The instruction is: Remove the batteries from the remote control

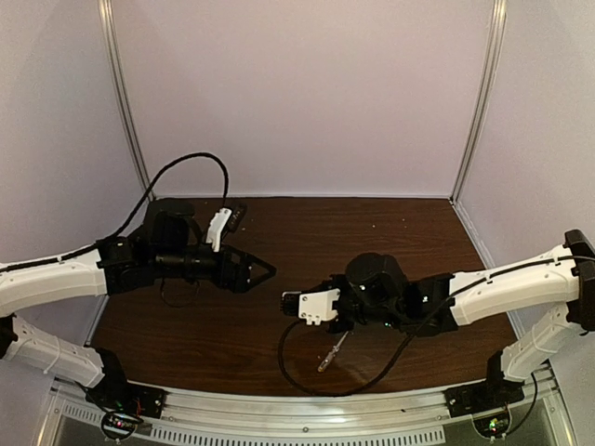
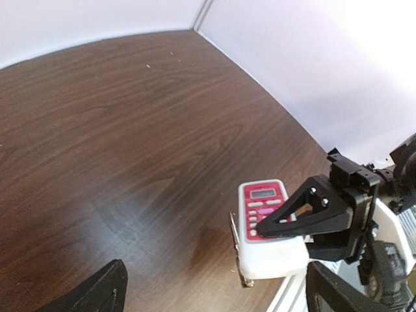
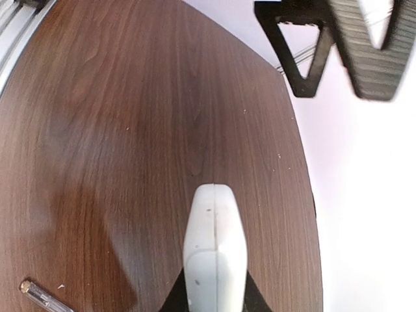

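Right gripper [image 1: 299, 304] is holding the remote control [image 2: 261, 195] up off the table [image 1: 390, 232], jaws pinching its front and back. Left gripper [image 1: 268, 270] is hovering at its 10 o'clock, jaws wide apart, empty.

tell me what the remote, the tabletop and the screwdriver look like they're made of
The remote control looks like moulded plastic: smooth white shell with a seam, pink-red face. The table shows dark wood grain with a soft sheen, possibly veneer or laminate. The screwdriver is thin and shiny, probably metal.
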